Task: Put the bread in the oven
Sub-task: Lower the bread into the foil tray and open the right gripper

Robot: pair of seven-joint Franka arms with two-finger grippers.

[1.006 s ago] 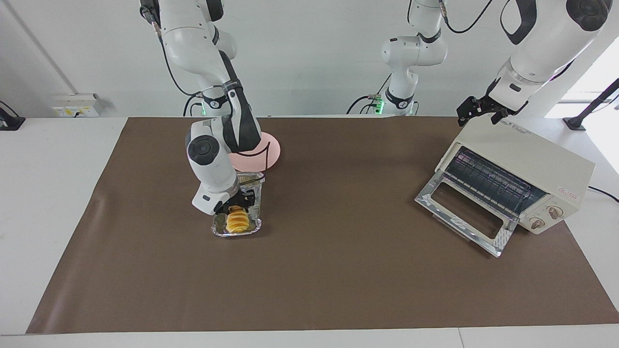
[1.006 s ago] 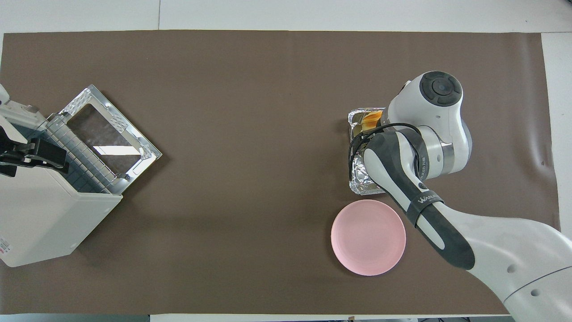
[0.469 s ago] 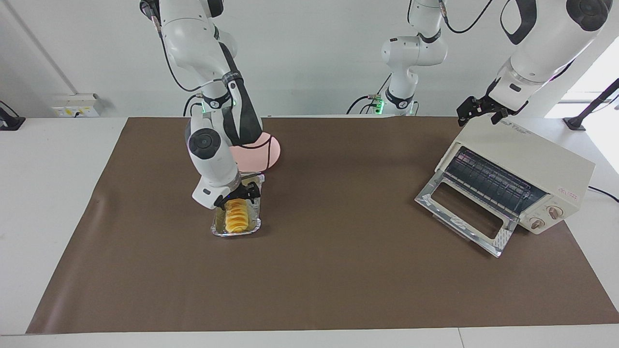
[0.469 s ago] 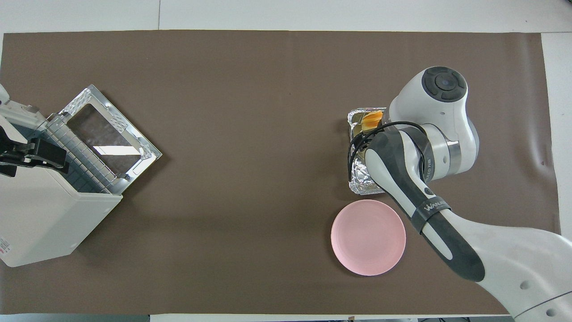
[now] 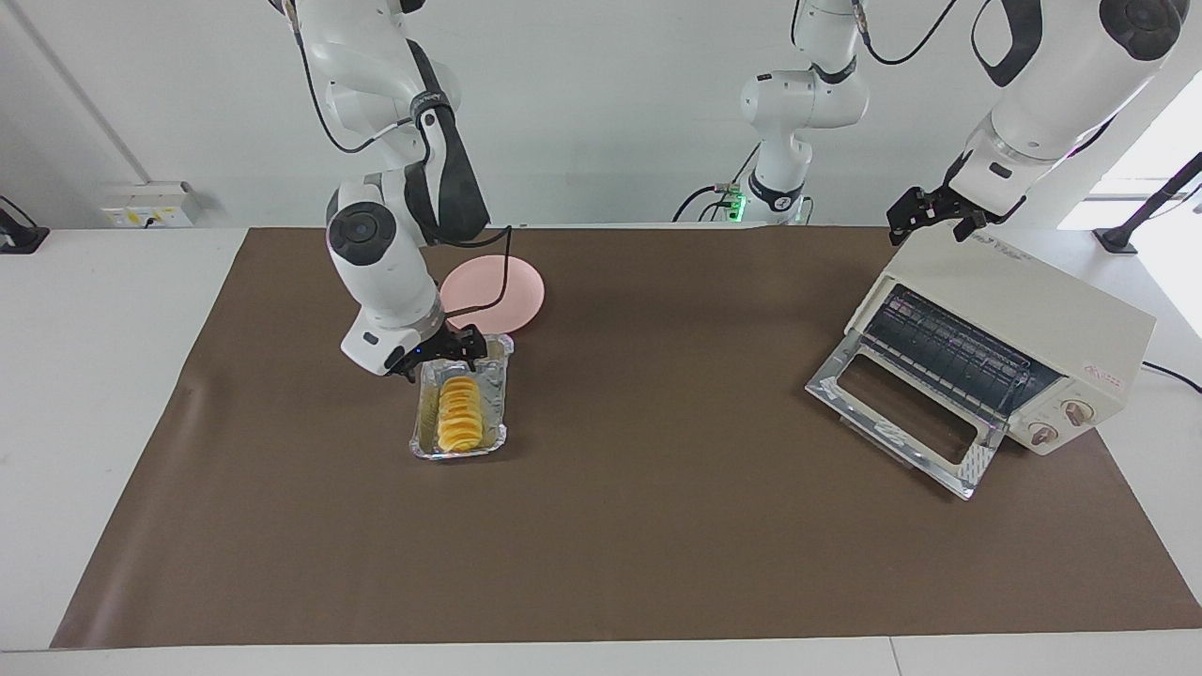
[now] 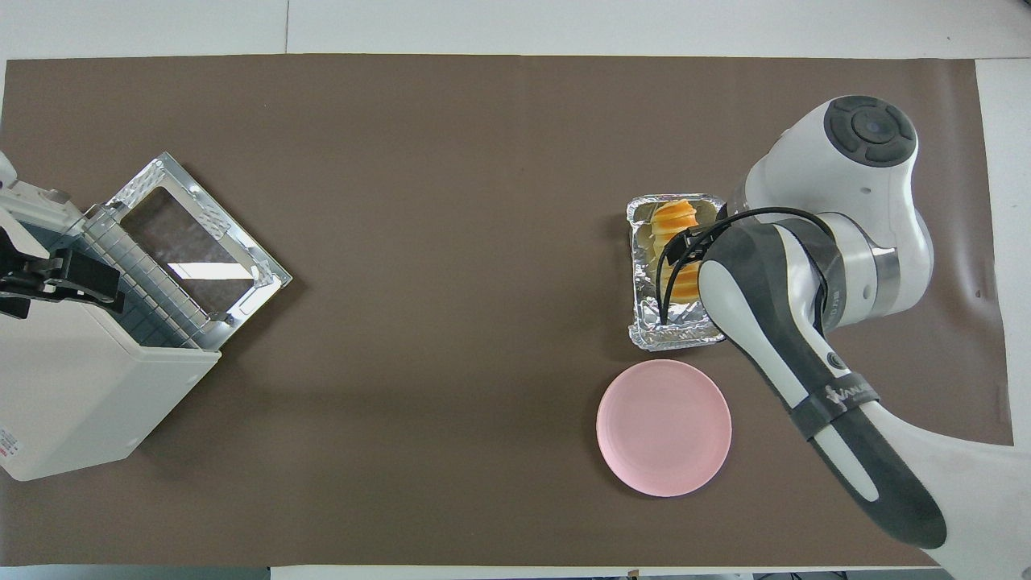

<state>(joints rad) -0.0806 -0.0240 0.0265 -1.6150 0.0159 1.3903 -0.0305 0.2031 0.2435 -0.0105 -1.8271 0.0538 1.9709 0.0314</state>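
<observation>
The bread (image 5: 460,416) (image 6: 675,219), a ridged golden roll, lies lengthwise in a silver foil tray (image 5: 495,394) (image 6: 672,337) toward the right arm's end of the table. My right gripper (image 5: 443,361) hangs open well above the middle of the tray, with nothing between its fingers; in the overhead view its arm hides it. The cream oven (image 5: 1024,319) (image 6: 72,395) stands at the left arm's end, its glass door (image 5: 897,413) (image 6: 193,246) folded down and the wire rack showing. Over the oven's top corner my left gripper (image 5: 930,228) waits open.
A bare pink plate (image 5: 498,289) (image 6: 664,427) sits right beside the foil tray, nearer to the robots. A brown mat (image 5: 657,526) covers the table between tray and oven.
My right gripper has let go of the bread and risen, drawing back toward the robots; the whole roll now shows in the tray. The left arm has not moved.
</observation>
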